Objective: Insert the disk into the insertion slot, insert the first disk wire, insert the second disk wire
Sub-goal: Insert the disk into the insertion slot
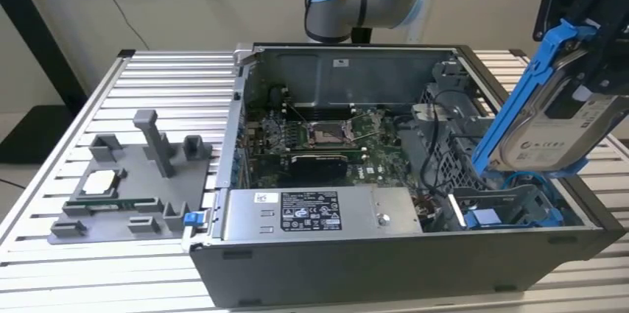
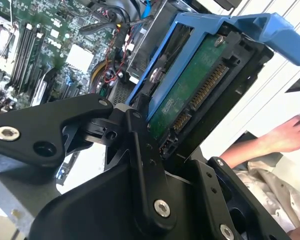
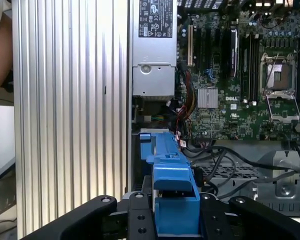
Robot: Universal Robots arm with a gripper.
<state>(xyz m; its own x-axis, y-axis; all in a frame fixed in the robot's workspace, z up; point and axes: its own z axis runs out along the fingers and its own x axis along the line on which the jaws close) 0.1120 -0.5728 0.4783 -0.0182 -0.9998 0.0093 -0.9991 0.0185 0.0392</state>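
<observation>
**Step 1 in hand: disk up over the bay, not seated**

Exterior view, left to right. A grey parts fixture sits near the desk edge on the exterior view's left. The open computer case is mid-desk. The insertion slot is at the case's near corner on the exterior view's right, blue rails showing. The disk is steeply tilted, its lower end close over the slot. The pincer is clamped on the disk's blue carrier. My read: seating needs the tilt taken out and the carrier squared to the rails.
</observation>
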